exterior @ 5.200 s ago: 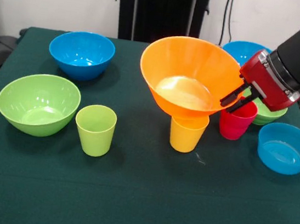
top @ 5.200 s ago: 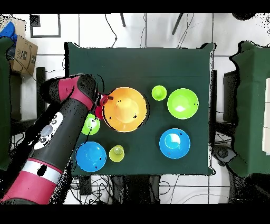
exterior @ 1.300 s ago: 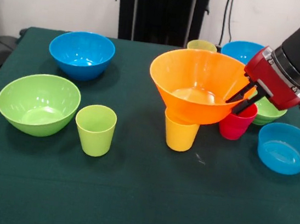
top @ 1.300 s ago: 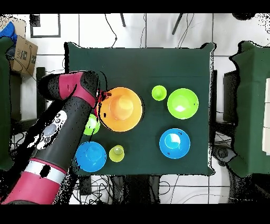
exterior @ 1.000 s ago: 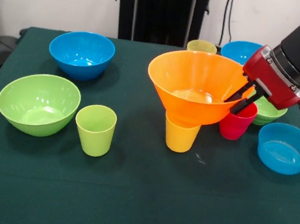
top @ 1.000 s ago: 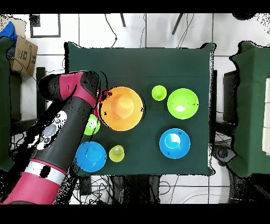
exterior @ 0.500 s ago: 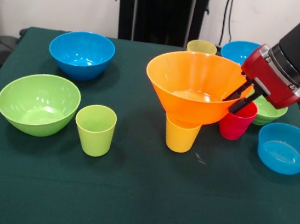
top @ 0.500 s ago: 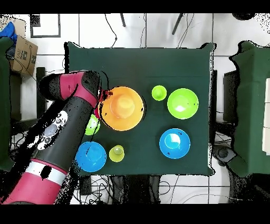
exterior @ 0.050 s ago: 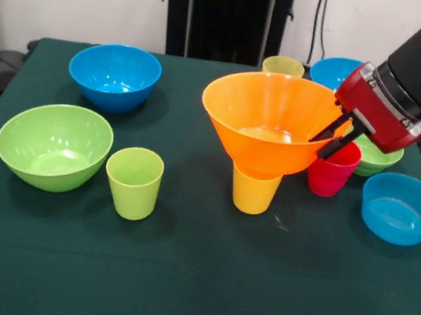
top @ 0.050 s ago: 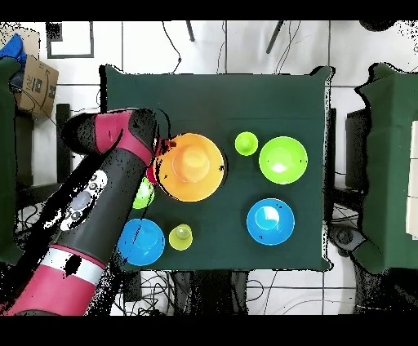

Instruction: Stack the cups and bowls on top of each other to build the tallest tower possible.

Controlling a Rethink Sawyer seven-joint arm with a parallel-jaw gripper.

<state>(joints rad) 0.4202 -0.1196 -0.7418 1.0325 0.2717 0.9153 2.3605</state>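
Going left to right in the front view, the large lime green bowl [exterior @ 0.050 s ago: 54, 145] sits on the tabletop [exterior @ 0.050 s ago: 194, 280] with a blue bowl [exterior @ 0.050 s ago: 114, 75] at its 1 o'clock and the lime green cup [exterior @ 0.050 s ago: 133, 182] just beside it at 4 o'clock. Near the middle, the large orange bowl [exterior @ 0.050 s ago: 270, 130] rests upright on the bright yellow cup [exterior @ 0.050 s ago: 255, 190], its base seated on the cup's mouth. The gripper [exterior @ 0.050 s ago: 335, 139] has its fingers closed on the orange bowl's rim at the bowl's 3 o'clock, one inside and one outside. Behind the bowl at 12 o'clock stands the paler yellow cup [exterior @ 0.050 s ago: 283, 64]. The red cup [exterior @ 0.050 s ago: 333, 170] stands just under the gripper, with a small green bowl [exterior @ 0.050 s ago: 377, 158] and a second blue bowl [exterior @ 0.050 s ago: 340, 70] behind it, and the shallow blue bowl [exterior @ 0.050 s ago: 402, 208] at 4 o'clock of the red cup.

The risk appears to be balance: a wide bowl on a narrow cup may tip if it is released off centre, or if the opening fingers drag the rim sideways. A falling bowl could also knock over the red cup.
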